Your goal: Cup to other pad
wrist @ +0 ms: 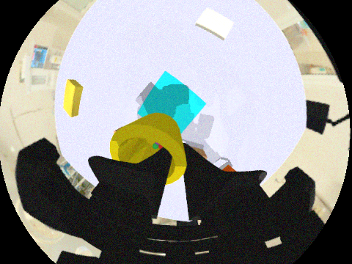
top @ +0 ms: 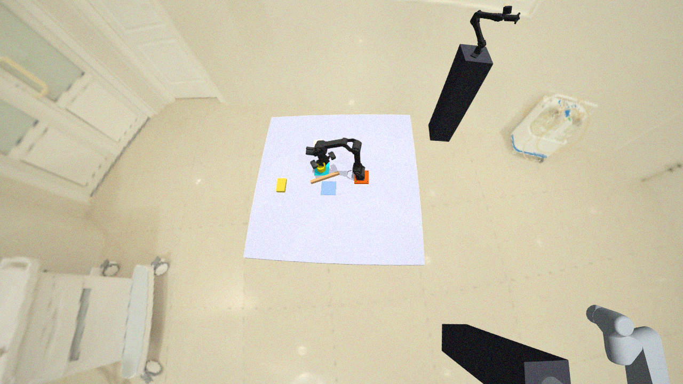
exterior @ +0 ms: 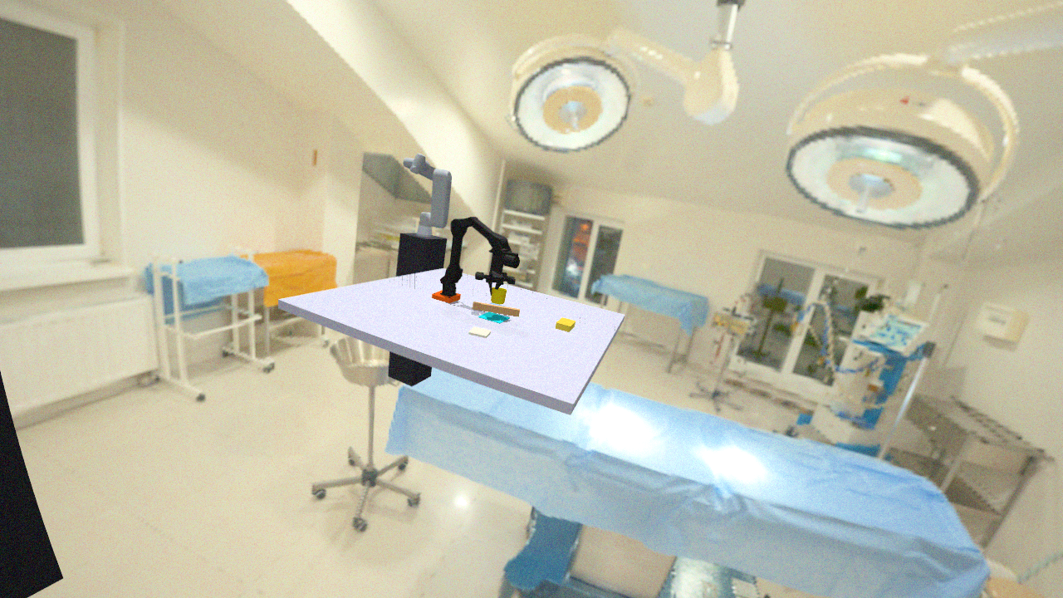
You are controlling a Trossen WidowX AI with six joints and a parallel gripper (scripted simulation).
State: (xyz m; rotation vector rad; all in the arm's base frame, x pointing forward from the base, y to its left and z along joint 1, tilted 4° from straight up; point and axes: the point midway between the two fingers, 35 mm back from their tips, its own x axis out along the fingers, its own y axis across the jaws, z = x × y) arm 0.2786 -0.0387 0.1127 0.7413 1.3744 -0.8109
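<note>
Nearest the wrist camera, we see the gripper (wrist: pixel 172 171) closed almost fully on the rim wall of the yellow cup (wrist: pixel 147 147), one finger inside the mouth and one outside. The jaws stand narrow because only the thin wall lies between them. We see small coloured marbles (wrist: pixel 157 146) inside the cup, close to the gripped side.

Just beyond the cup lies the cyan pad (wrist: pixel 172 102). The cup hangs above it, carried clear of the surface, as the exterior view of the cup (exterior: pixel 497 295) confirms. The wooden bar (top: pixel 324 177) lies between this pad and the pale blue pad (top: pixel 327 188). Farther out we note a yellow block (wrist: pixel 72 98) and a white block (wrist: pixel 214 23) on the table (top: pixel 372 224).

We judge the cup to be light, rigid and smooth-walled. A rim pinch holds it off-centre, so it may swing or tilt under quick motion. The marbles roll freely and shift the load. We recommend keeping the mouth level, lowering slowly and releasing only once the base sits flat on the pad.
</note>
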